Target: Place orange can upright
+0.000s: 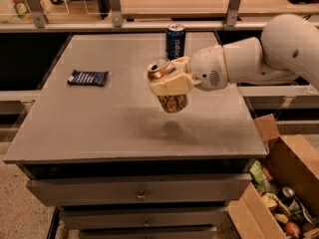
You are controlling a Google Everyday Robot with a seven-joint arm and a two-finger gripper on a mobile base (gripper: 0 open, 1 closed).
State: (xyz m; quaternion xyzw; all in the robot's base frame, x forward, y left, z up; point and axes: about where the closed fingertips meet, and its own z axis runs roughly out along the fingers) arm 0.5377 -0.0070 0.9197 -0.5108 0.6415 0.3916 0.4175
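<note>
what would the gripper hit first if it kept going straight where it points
Likely the table top: the gripper, holding the orange can, points sideways and slightly down above the table and probably clears the flat blue packet; depth is unclear.

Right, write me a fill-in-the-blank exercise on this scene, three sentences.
1. The gripper hangs over the middle of the table, its fingers shut on the ___.
2. The blue can stands ___ at the table's far edge.
3. The cardboard box sits beside the table, on the ___.
Missing words: orange can; upright; floor.
</note>
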